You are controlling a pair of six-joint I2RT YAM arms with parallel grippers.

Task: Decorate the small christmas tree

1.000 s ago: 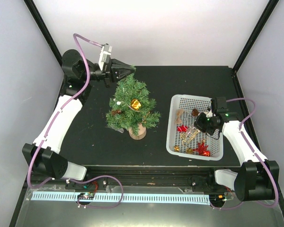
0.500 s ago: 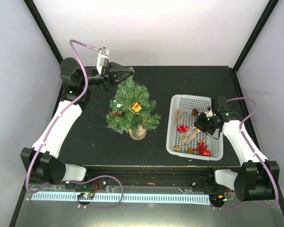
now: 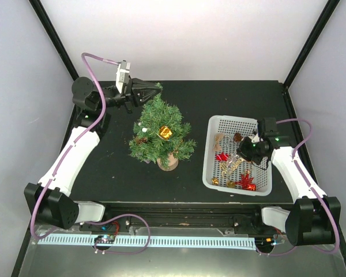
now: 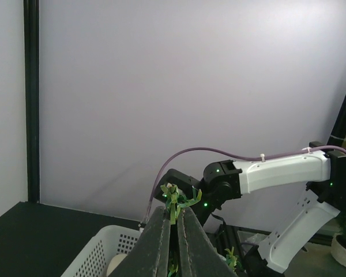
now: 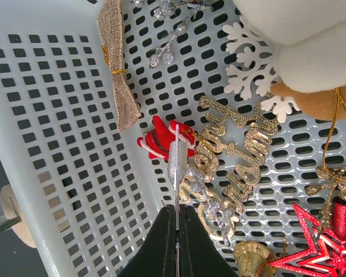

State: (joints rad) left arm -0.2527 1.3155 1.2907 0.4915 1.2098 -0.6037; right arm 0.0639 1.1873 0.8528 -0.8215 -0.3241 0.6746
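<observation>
The white basket (image 3: 208,151) stands on the right part of the black surface (image 3: 104,161), and it is full of ornaments. The right wrist view shows its perforated floor (image 5: 57,115) with these things on it:
- a burlap bow (image 5: 118,75)
- a silver glitter sprig (image 5: 172,39)
- a white snowflake (image 5: 251,78)
- gold glitter lettering (image 5: 236,167)
- a small red figure (image 5: 160,138)
- a gold bell (image 5: 251,257)
- a red glitter star (image 5: 311,254)
- a soft white and tan figure (image 5: 311,34) at the far corner

The right gripper (image 5: 177,208) hangs low inside the basket. Its fingers are pressed together, and a thin silver ornament (image 5: 174,161) comes out from between the tips, so it seems to be pinched there.

The small christmas tree (image 3: 160,127) stands upright on its wooden disc (image 3: 168,162), left of the basket and apart from it. A gold ornament (image 3: 165,131) already hangs in its branches.

The left gripper (image 3: 159,87) is at the very top of the tree, with the fingers pointing to the right. In its own camera the left gripper (image 4: 174,209) is closed on a pale green sprig (image 4: 174,197). I cannot tell if this sprig is the tip of the tree or a separate piece.
</observation>
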